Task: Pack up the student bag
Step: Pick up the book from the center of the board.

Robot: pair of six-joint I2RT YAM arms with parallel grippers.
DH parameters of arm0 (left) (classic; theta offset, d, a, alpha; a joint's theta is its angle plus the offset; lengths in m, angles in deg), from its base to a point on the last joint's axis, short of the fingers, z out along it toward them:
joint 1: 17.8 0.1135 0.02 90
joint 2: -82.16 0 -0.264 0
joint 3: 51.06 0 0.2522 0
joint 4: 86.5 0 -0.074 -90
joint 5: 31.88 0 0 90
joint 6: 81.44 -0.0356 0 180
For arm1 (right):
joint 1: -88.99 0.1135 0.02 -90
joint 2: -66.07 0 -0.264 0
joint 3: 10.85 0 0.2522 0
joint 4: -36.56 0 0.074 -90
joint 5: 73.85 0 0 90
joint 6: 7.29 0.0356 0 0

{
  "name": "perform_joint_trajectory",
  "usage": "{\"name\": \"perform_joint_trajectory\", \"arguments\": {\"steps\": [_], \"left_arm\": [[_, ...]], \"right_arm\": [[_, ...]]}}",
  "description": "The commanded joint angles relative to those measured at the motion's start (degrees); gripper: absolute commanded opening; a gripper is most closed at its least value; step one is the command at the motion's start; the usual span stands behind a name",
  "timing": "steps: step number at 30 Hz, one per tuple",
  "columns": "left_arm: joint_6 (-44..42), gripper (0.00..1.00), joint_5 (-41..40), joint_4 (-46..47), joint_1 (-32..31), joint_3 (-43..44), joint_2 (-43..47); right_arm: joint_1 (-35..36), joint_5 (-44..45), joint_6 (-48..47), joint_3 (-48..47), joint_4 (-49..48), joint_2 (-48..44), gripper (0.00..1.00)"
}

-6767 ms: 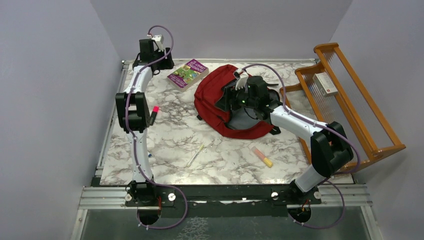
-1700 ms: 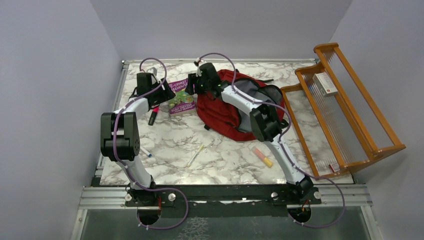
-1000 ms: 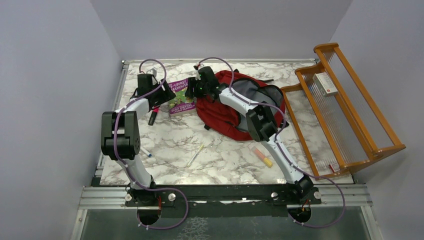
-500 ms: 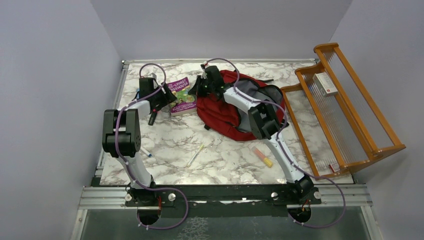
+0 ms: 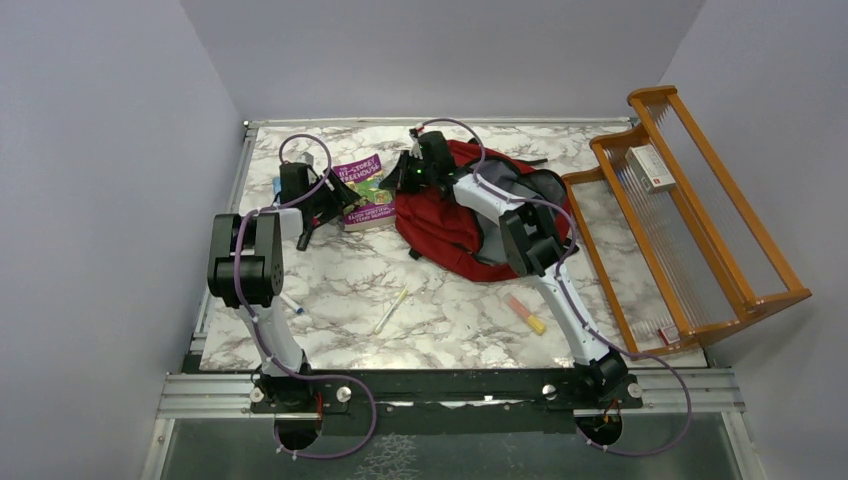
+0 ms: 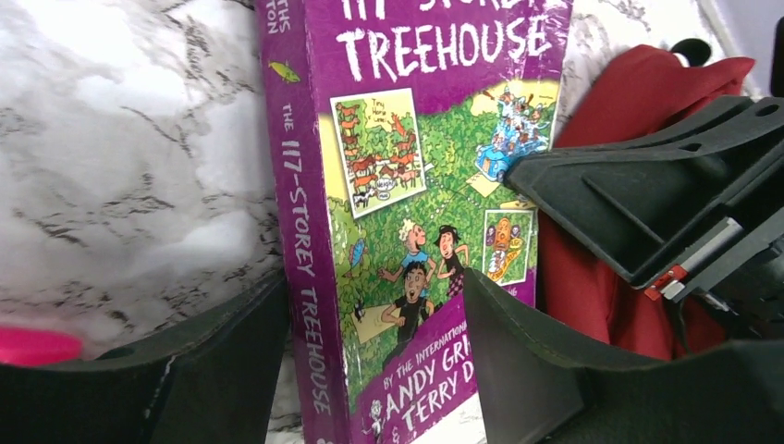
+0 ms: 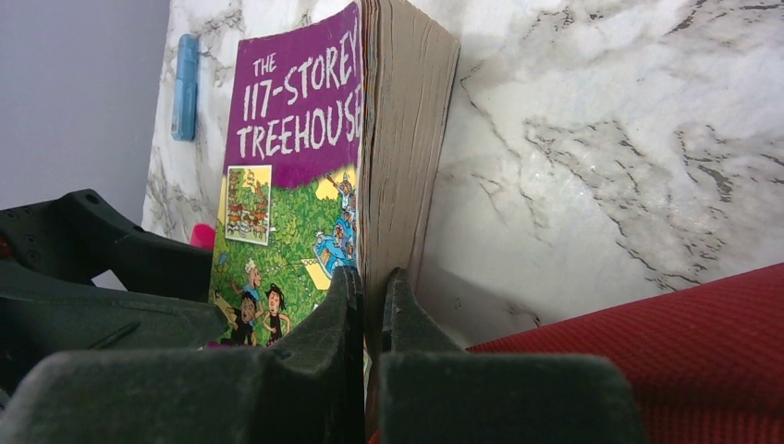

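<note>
Top external view: the student bag (image 5: 450, 215) is laid on the marble tabletop (image 5: 330, 290) with its mouth agape and grey lining exposed; no contents can be made out inside. The book (image 5: 362, 192) is found just left of the bag. The right pincer (image 7: 372, 287) is shut at the book's bag-side edge. The left pincer (image 6: 374, 282) is spread wide astride the book's far end, judged a steadying brace. Right of the bag, a wooden rack (image 5: 700, 230) is seen holding a small white box (image 5: 650, 168).
</note>
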Motion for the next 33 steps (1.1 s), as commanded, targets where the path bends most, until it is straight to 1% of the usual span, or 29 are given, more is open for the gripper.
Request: {"name": "perform_joint_trajectory", "arguments": {"steps": [1,5,9,15,17,19,20,22,27,30,33], "left_arm": [[6.45,0.67,8.35,7.02,0.06,-1.99,-3.71],[8.99,0.58,11.71,10.58,0.06,-2.08,-5.15],[9.96,0.44,13.03,12.49,0.06,-1.47,-5.09],[11.35,0.33,14.69,15.25,0.06,0.62,-4.07],[11.29,0.26,15.34,15.71,0.06,1.63,-3.47],[10.60,0.17,16.54,15.87,0.06,2.96,-2.87],[10.19,0.13,17.08,15.81,0.13,3.53,-2.46],[9.31,0.00,17.38,15.79,0.32,4.12,-0.95],[5.95,0.00,18.56,14.27,0.83,4.93,3.82],[3.71,0.00,20.53,10.98,1.03,6.38,5.73],[-0.34,0.00,20.71,5.99,1.03,7.21,8.86]], "right_arm": [[-2.01,1.13,-2.05,3.75,11.80,3.80,0.01],[-2.01,0.17,-2.05,3.75,11.33,3.71,0.00],[-2.01,-1.93,-2.14,4.19,10.10,3.41,0.00],[-2.01,-4.65,-2.62,4.11,8.82,2.69,0.01],[-2.01,-5.22,-2.85,4.34,8.29,2.02,0.00],[-2.01,-5.56,-3.23,5.08,7.01,0.63,0.01],[-2.01,-5.68,-3.55,5.66,5.94,-0.46,0.03],[-2.01,-5.86,-4.46,7.30,3.13,-3.12,0.13],[-2.25,-5.47,-8.01,10.34,-1.52,-11.47,0.40],[-2.58,-4.22,-9.78,13.21,-4.27,-17.96,0.48],[-2.70,-0.61,-13.34,17.97,-5.21,-24.68,0.53]]}}
